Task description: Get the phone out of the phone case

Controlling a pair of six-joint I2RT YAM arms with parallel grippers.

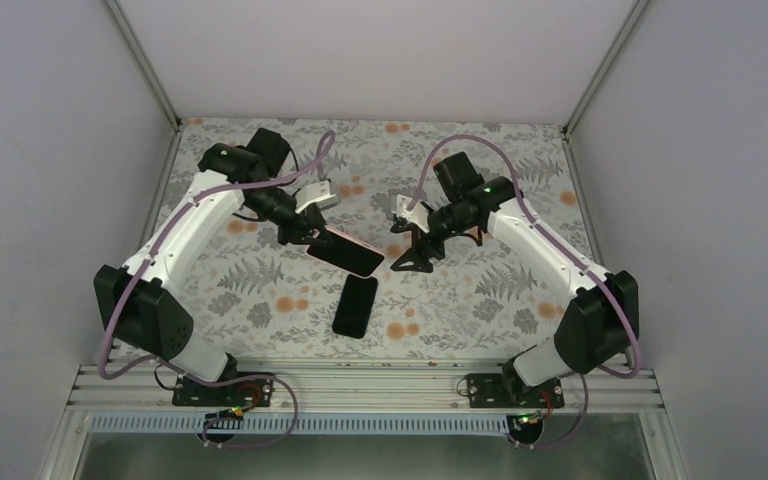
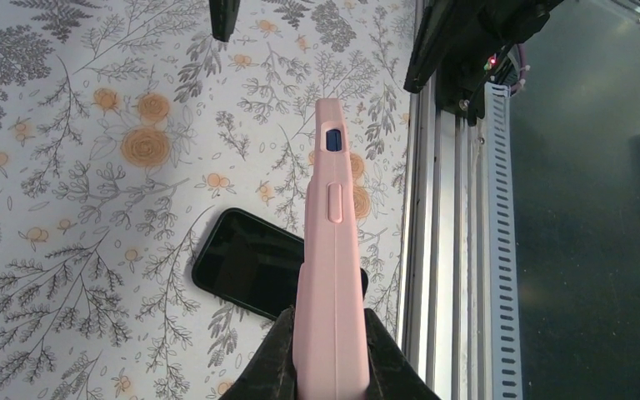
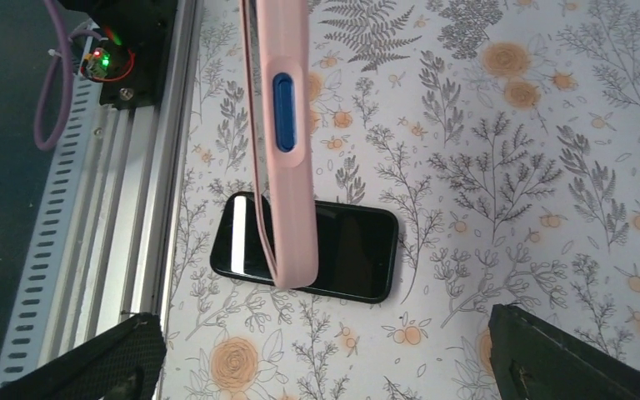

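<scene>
Gripping the pink phone case (image 1: 345,252) w/ the left gripper (image 1: 298,234), jaws shut tight on one end, one black finger (image 2: 262,375) on each flat side. Holds it up in the air, off the table (image 1: 520,200), seen edge-on in left wrist view, w/ side buttons showing: a blue one near the far end & a pink one nearer the middle. Looks dark on top w/ a pink rim in top view. Can see the phone (image 1: 356,305) still in the case, & a second phone lying flat on the flowery table top, dark screen up, not touched by either arm. Lies nearer the arm bases than the case in top view, approx. between the 2 arms, just beside the case. Peeks out from behind the case in both wrist views. Rests close to the metal rail (image 2: 450,250) at the near edge of the table. Has the right gripper (image 1: 412,255) wide open, fingers (image 3: 108,362) spread far apart, w/ nothing in them. Hangs just beside the free end of the case in top view, not touching it. Points down at the phone & case in right wrist view.
</scene>
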